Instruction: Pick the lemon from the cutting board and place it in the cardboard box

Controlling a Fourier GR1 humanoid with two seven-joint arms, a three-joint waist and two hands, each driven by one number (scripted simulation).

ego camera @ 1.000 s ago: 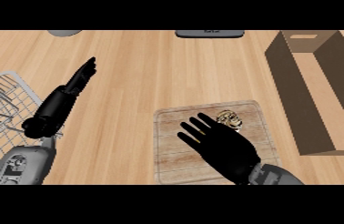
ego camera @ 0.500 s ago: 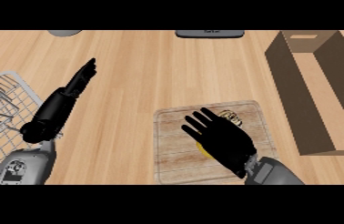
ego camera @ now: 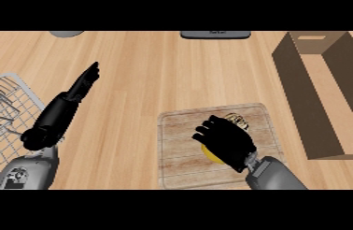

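Right hand (ego camera: pixel 224 139) covers the lemon (ego camera: pixel 209 154) — fingers (ego camera: pixel 204 130) curled over it, on the cutting board (ego camera: pixel 180 145).

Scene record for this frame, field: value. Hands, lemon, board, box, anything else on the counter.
right hand: over the cutting board, fingers curled down onto the lemon
lemon: on the board, mostly hidden, yellow edge showing under the palm
cutting board: wooden, lower centre of the counter
cardboard box: open, at right, apart from the board
left hand: open, fingers straight, resting at left
wire rack: left edge
stage: lemon not yet lifted
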